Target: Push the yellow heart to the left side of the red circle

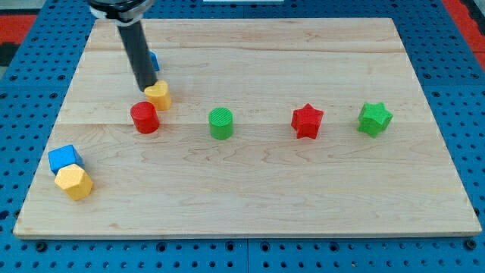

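The yellow heart (159,95) lies on the wooden board, just above and to the right of the red circle (144,117), almost touching it. My tip (145,89) stands at the heart's upper left edge, touching or nearly touching it. The rod rises from there toward the view's top left. The tip is just behind the red circle.
A blue block (153,61) is partly hidden behind the rod. A green circle (221,123), a red star (307,120) and a green star (374,118) stand in a row to the right. A blue cube (64,158) and yellow hexagon (73,182) sit at the lower left.
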You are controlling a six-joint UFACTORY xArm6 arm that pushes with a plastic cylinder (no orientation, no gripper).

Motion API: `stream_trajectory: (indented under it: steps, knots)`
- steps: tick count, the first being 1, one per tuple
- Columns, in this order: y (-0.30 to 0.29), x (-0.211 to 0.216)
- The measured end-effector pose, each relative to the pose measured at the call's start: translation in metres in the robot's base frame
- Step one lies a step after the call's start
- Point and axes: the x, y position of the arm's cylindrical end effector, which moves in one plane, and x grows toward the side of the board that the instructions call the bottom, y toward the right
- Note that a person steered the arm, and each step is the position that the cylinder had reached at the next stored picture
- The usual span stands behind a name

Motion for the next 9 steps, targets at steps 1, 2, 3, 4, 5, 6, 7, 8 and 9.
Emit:
stream_trajectory:
  steps: [1,2,3,4,5,6,7,8,9]
  knots:
    - [0.025,0.001]
    - [0.044,0.007]
    - [0.069,0.023]
    - [0.054,0.032]
    - [0.033,0.032]
    - [0.002,0.032]
    - [-0.027,0.032]
    - [-0.037,0.043]
    - [-0.066,0.062]
